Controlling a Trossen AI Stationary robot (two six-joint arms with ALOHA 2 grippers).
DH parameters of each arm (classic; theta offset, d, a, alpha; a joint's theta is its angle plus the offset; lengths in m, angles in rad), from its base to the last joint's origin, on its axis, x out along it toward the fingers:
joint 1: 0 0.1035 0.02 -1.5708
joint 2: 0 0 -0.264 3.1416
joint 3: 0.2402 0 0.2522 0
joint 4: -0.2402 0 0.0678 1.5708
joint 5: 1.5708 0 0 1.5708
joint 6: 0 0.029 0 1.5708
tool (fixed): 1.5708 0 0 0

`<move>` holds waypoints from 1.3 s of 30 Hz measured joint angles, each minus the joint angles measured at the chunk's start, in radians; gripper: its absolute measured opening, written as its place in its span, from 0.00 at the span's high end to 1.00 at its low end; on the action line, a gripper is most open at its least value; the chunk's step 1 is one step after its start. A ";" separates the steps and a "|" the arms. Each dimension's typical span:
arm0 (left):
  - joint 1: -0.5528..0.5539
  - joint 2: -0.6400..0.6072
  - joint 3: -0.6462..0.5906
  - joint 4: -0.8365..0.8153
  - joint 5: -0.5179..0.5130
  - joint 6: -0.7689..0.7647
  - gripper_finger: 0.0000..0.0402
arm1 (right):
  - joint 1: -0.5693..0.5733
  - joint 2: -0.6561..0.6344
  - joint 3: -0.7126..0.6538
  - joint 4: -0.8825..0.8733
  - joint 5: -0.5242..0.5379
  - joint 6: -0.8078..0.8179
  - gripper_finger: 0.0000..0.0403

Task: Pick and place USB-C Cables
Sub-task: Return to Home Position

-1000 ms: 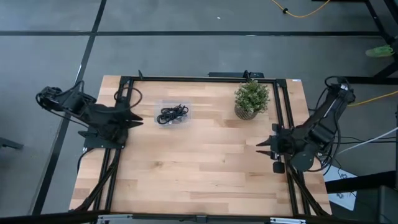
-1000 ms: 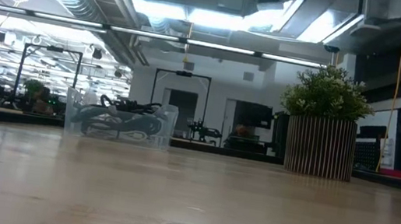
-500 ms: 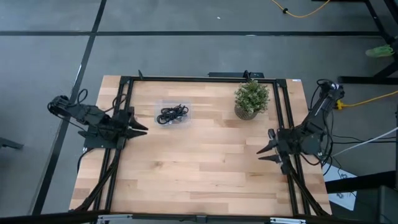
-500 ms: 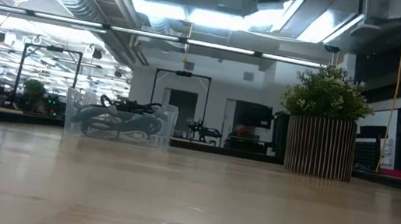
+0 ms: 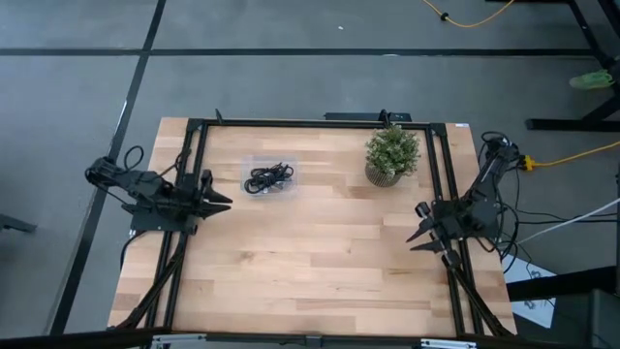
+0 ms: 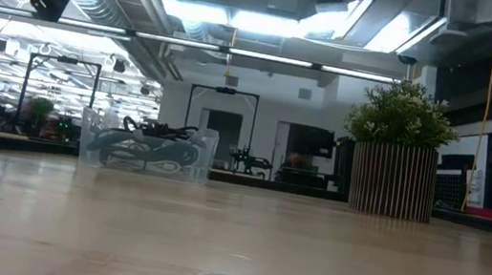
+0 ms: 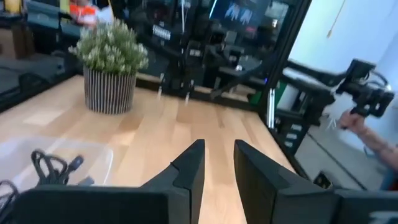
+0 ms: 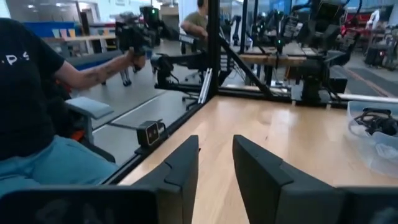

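Observation:
The USB-C cables (image 5: 268, 178) lie coiled in a heap inside a clear plastic tub (image 5: 287, 165) on the far left part of the table. The black ones show plainly; in the low view the cables (image 6: 144, 142) include greyish loops. They also appear in the left wrist view (image 7: 53, 168) and the right wrist view (image 8: 373, 121). My left gripper (image 5: 219, 194) is open above the table's left edge, short of the tub (image 7: 93, 155). My right gripper (image 5: 415, 228) is open near the right edge, pointing across the table. Neither touches anything.
A potted plant (image 5: 391, 155) in a ribbed pot stands on the far right part of the table, right of the tub. Black frame rails (image 5: 441, 174) run along the table's sides. A seated person (image 8: 37, 124) is beyond the table's edge. Bare wood (image 5: 310, 252) fills the middle and near part.
Both arms have shifted their rear joints. The left arm's elbow has swung toward the table and its gripper has edged toward the near side; the arm now shows in the low view's upper left corner. The right arm's elbow has drawn inward toward the table's middle. The cables have stayed put.

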 joint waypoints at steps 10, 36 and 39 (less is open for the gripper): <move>0.001 0.000 -0.158 0.204 0.029 0.093 0.80 | -0.001 -0.119 -0.027 -0.061 -0.026 -0.097 0.74; 0.247 -0.001 -0.256 0.414 0.157 0.270 0.80 | -0.120 -0.120 -0.048 0.018 0.131 -0.364 0.74; 0.286 -0.001 -0.256 0.420 0.229 0.254 0.80 | -0.188 -0.119 -0.054 0.037 -0.012 -0.325 0.74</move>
